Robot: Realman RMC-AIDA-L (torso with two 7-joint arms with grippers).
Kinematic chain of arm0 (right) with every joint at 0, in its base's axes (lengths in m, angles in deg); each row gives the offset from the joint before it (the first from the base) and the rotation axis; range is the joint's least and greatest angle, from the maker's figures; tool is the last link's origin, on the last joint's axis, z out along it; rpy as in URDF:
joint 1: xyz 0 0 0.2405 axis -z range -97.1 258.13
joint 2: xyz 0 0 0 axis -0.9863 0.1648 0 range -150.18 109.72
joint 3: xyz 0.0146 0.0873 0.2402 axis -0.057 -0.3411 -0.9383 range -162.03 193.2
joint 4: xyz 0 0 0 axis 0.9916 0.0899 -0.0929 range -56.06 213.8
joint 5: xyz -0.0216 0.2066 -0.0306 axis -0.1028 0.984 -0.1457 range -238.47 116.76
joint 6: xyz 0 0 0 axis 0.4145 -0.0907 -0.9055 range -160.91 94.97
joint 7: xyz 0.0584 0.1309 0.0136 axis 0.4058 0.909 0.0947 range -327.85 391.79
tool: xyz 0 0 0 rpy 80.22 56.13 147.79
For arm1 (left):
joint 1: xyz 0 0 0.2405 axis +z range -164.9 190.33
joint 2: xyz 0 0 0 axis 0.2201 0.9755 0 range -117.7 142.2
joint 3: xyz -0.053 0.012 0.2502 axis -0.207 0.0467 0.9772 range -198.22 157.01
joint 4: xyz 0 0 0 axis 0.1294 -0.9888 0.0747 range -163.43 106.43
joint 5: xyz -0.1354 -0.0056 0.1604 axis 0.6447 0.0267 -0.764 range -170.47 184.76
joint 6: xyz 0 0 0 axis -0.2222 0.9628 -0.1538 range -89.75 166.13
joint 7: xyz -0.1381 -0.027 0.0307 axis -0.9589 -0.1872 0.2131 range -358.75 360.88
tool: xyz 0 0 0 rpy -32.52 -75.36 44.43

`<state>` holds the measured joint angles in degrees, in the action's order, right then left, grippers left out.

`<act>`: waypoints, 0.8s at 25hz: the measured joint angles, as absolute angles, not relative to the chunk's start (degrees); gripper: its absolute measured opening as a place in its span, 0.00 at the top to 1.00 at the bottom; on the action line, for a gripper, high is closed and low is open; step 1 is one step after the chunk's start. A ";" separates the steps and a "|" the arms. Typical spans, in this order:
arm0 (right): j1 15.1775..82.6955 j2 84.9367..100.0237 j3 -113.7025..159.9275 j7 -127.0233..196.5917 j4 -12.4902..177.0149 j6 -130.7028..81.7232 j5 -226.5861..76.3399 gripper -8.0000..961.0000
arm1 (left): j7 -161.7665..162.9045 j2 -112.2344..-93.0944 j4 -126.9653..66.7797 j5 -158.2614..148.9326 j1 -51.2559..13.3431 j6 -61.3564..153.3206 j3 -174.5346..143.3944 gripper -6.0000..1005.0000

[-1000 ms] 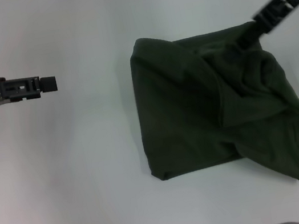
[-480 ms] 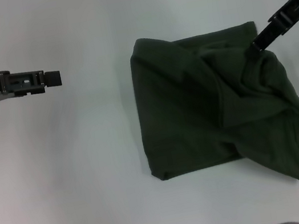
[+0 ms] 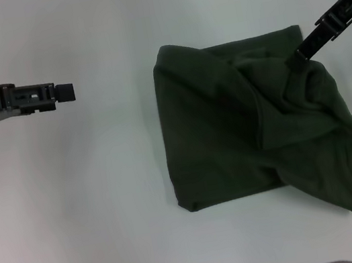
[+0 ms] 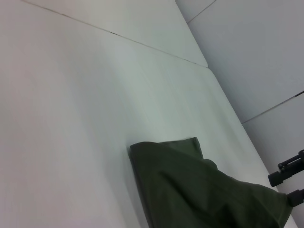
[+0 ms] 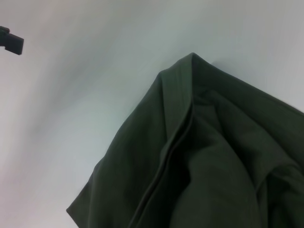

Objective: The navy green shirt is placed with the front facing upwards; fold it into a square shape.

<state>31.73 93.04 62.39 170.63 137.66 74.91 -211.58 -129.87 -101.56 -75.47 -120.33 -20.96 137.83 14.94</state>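
So: navy green shirt lies on the white table, right of centre, folded into a rough, rumpled block. Its near right corner trails out to a point, and a thick diagonal fold crosses the middle. Further back, right gripper hovers at the shirt's far right edge, tip above the cloth; it's part open. Left gripper hangs over bare table well left of the shirt, empty; whether it's open or closed is unclear.
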 joint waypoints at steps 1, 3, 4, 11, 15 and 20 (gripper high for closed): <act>31.70 93.02 62.26 170.62 137.68 75.05 -211.49 0.37 | -129.87 -101.56 -75.43 -120.33 -20.98 137.75 15.00 0.21; 31.65 93.02 62.00 170.41 137.58 75.29 -211.03 0.37 | -129.91 -101.56 -75.39 -120.32 -21.02 137.70 15.10 0.21; 31.65 93.07 62.00 170.34 137.38 75.34 -210.73 0.37 | -129.93 -101.56 -75.38 -120.33 -21.03 137.69 15.13 0.21; 31.81 93.49 64.46 170.30 133.91 73.05 -210.80 0.38 | -129.98 -101.58 -75.34 -120.33 -20.94 137.70 14.94 0.21; 31.97 93.82 65.17 170.45 133.11 71.65 -210.93 0.39 | -130.13 -101.60 -75.34 -120.29 -21.07 138.05 15.02 0.21; 32.09 94.03 65.77 171.39 133.07 70.28 -212.55 0.39 | -129.87 -101.63 -74.66 -120.43 -21.49 141.26 19.61 0.21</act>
<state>32.09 94.03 65.77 171.39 133.07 70.28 -212.55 -129.87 -101.63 -74.66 -120.43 -21.49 141.26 19.61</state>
